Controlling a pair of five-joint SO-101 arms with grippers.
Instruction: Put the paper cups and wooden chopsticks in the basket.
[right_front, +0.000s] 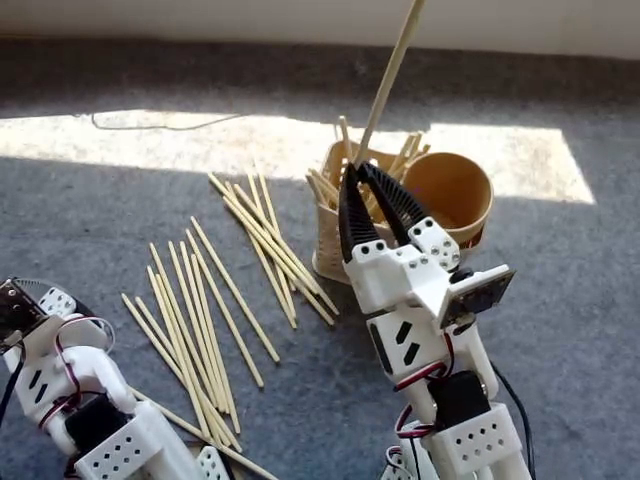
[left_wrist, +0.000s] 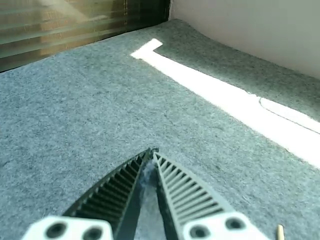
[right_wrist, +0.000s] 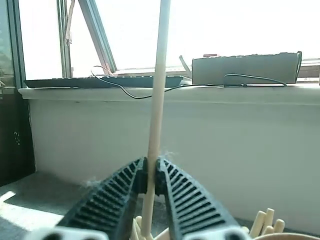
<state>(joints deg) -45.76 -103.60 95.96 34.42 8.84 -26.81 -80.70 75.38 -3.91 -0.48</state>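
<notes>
The right hand (right_front: 357, 168) held one wooden chopstick (right_front: 390, 70) upright over the basket (right_front: 328, 250).
Its fingers were pinched fully shut low on the stick, which rose straight above them, its lower end among the sticks standing in the basket just beneath. It looked light, stiff and smooth, so it would likely pivot in so low a grip; a hold nearer mid-length should steady it. One paper cup (right_front: 450, 195) sat in the basket, just right of the hand. Roughly twenty loose chopsticks (right_front: 200, 300) lay well to its left, too overlapped to count exactly. The left hand (left_wrist: 151, 152) was closed on nothing above bare tabletop (right_front: 560, 300).
</notes>
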